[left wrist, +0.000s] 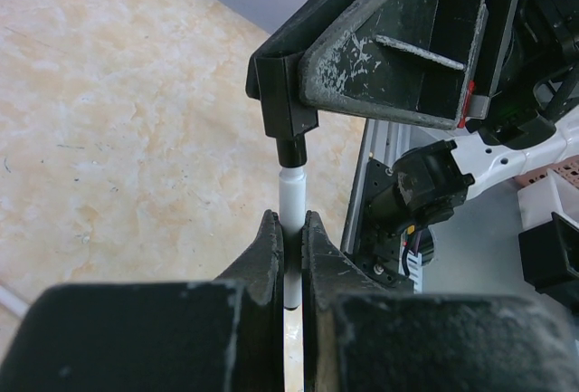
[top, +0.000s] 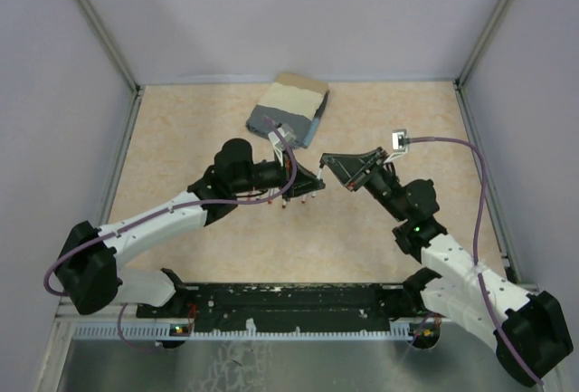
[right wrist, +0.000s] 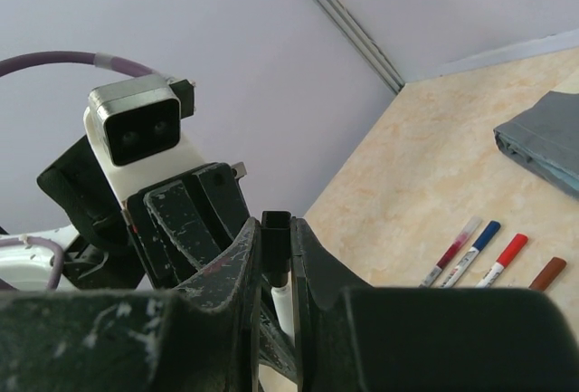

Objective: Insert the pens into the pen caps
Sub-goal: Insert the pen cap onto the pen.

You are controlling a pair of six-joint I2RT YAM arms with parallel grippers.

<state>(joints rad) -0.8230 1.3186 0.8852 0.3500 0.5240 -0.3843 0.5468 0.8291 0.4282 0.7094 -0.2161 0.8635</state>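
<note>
The left pincer (left wrist: 289, 234) is clenched on a white pen (left wrist: 290, 195); the right pincer (right wrist: 276, 252) grasps a black cap (right wrist: 276, 227); pen and cap meet end to end in the air above the desk (top: 181, 138), though how far the pen sits inside cannot be told; three more pens (right wrist: 477, 241) lie side by side on the desk, a brown-red cap (right wrist: 548, 273) just beside them, near a folded grey cloth (right wrist: 543, 138).

2 white-and-black arms (top: 163, 220) carry purple cables (right wrist: 54, 60) and scuffed jaws.
</note>
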